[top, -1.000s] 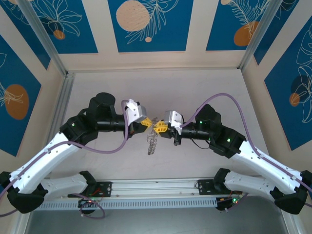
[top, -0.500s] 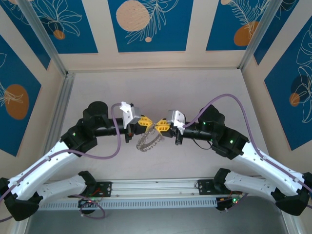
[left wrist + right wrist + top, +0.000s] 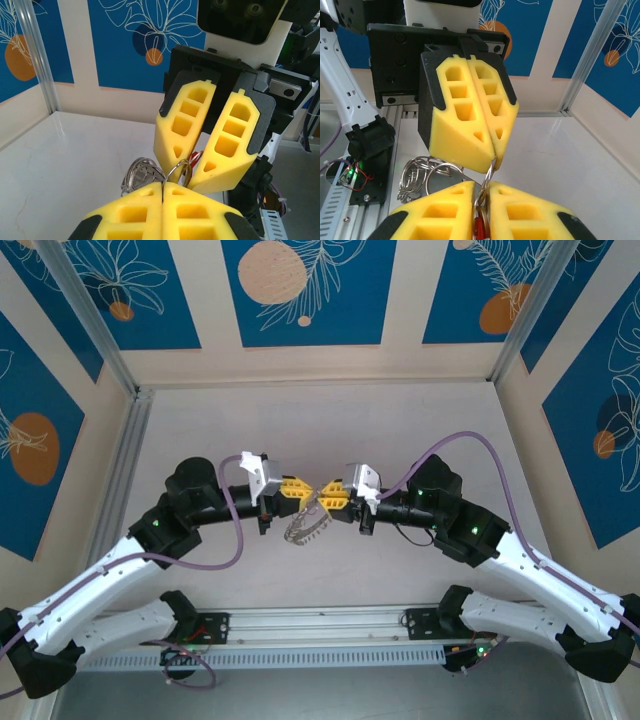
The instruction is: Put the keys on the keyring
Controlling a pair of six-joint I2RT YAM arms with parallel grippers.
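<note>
Blue leaf-print panels wall in a pale table (image 3: 330, 430). From above, the left gripper (image 3: 306, 491) and right gripper (image 3: 321, 502) meet tip to tip over the table's middle, with the keyring (image 3: 305, 527) hanging between them. On the left wrist view, its fingers (image 3: 130, 215) are pressed together on the ring's wire. On the right wrist view, its fingers (image 3: 435, 215) stand narrowly apart, with the keys (image 3: 479, 227) and the ring in the gap. I cannot tell whether they clamp them.

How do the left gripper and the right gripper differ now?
The left gripper has its jaws pressed together; the right gripper has them slightly apart. The red key sits between the right gripper's fingers, not the left's. Both have yellow fingers and meet at the keyring.
</note>
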